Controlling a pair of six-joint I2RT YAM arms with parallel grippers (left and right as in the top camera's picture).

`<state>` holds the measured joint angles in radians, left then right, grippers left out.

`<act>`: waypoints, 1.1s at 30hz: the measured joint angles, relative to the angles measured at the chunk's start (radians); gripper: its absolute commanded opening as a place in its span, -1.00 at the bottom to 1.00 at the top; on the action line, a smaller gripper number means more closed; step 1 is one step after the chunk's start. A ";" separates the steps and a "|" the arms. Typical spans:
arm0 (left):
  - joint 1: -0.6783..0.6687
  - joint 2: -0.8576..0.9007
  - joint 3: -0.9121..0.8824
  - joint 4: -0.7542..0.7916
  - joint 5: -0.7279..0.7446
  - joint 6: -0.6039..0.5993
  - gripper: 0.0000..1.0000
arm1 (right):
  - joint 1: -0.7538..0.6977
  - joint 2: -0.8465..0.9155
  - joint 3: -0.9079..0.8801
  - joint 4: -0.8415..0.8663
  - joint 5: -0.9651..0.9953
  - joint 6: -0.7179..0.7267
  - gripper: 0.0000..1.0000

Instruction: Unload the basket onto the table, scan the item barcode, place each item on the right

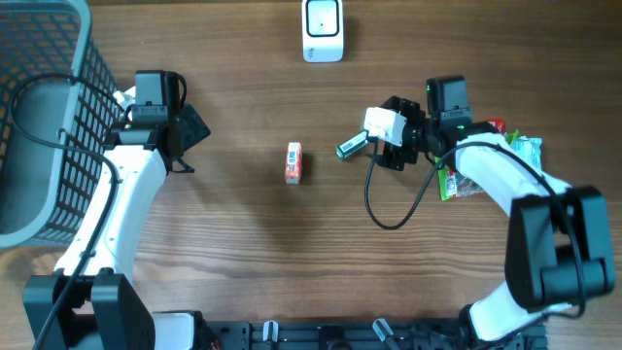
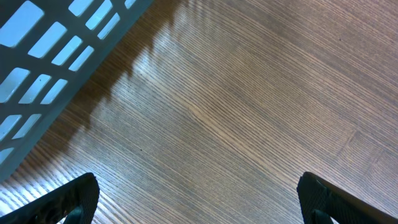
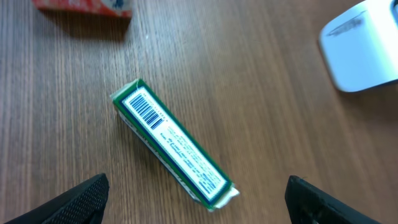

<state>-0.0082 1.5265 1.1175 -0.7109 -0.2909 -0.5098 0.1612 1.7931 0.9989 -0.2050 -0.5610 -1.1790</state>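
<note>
A slim green box [image 3: 171, 146] lies flat on the wooden table with its white barcode label facing up. My right gripper [image 3: 199, 211] is open, its fingers wide apart either side of the box's near end and touching nothing. From above, the green box [image 1: 352, 146] pokes out to the left of the right gripper [image 1: 369, 144]. A small red box [image 1: 293, 162] lies at mid-table, and the white scanner [image 1: 323, 29] stands at the far edge. Beside the basket, my left gripper [image 1: 192, 146] is open over bare wood, as is clear in the left wrist view [image 2: 199, 202].
A grey mesh basket [image 1: 39, 117] fills the far left corner; its wall [image 2: 56, 56] also shows in the left wrist view. Several snack packets [image 1: 486, 165] lie under the right arm at the right side. A black cable [image 1: 389, 209] loops below the right wrist.
</note>
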 measured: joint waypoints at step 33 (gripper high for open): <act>0.000 0.000 0.000 0.000 0.000 0.000 1.00 | 0.000 0.117 0.008 0.002 -0.114 0.311 0.56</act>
<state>-0.0082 1.5265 1.1175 -0.7109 -0.2913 -0.5098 0.1608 1.9099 1.0073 -0.2028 -0.6750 -0.8684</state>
